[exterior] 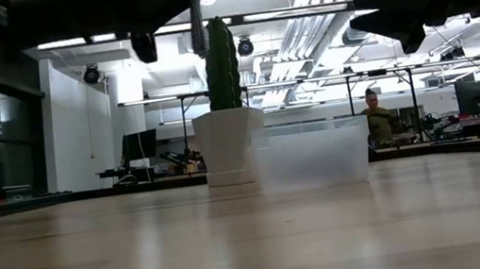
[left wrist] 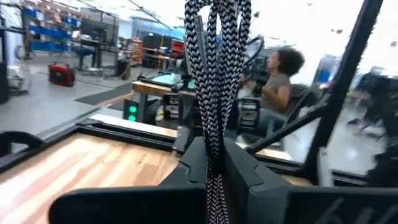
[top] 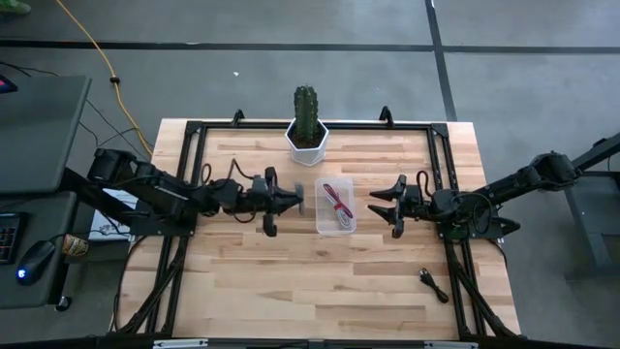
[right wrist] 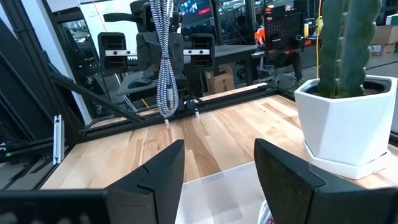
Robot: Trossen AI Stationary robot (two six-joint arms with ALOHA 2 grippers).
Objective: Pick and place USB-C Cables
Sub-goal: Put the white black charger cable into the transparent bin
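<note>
My left tool (top: 294, 201) pinches the grey braided cable (left wrist: 214, 81), seemingly left of the clear bin (top: 336, 221); my right tool (top: 389, 204) is half open and empty.

The left arm reaches in from the left side, stretched nearly level toward the middle, its wrist raised well above the desk. Its left hand (top: 291, 201) is clamped tight, fingers (left wrist: 245, 171) pressed together around a grey braided cable (left wrist: 214, 74) that hangs from them. The right arm comes in from the right side, mirrored and also held high. Its right hand (top: 389, 206) has its fingers (right wrist: 289, 168) partly open and carries nothing.
</note>
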